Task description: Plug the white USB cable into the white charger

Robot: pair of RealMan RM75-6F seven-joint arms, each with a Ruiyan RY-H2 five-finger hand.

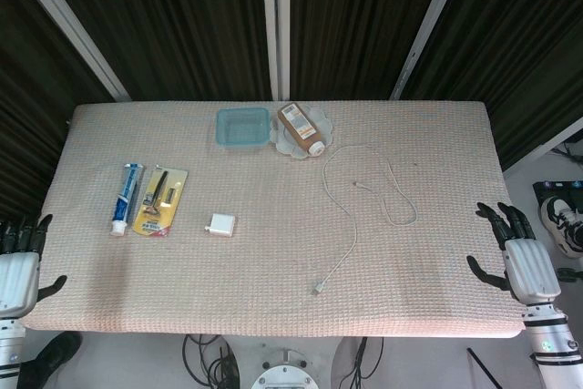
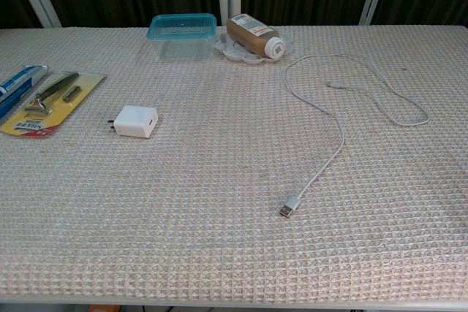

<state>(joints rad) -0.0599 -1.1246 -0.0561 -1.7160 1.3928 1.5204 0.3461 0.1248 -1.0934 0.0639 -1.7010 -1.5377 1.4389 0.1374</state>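
The white charger [image 1: 221,224] [image 2: 135,121] lies flat on the woven mat, left of centre, its prongs pointing left. The white USB cable [image 1: 351,216] [image 2: 340,137] loops across the right half of the mat, and its USB plug [image 1: 319,289] [image 2: 287,209] lies near the front, right of centre. My left hand [image 1: 20,266] hangs off the table's left edge, fingers apart, holding nothing. My right hand [image 1: 519,257] sits at the right edge, also with spread fingers and nothing in it. Neither hand shows in the chest view.
A teal lidded container [image 1: 242,126] [image 2: 182,33] and a brown bottle [image 1: 301,128] [image 2: 252,34] lying on a clear dish stand at the back centre. A toothpaste tube [image 1: 127,198] [image 2: 18,85] and a packaged razor [image 1: 160,200] [image 2: 51,100] lie at the left.
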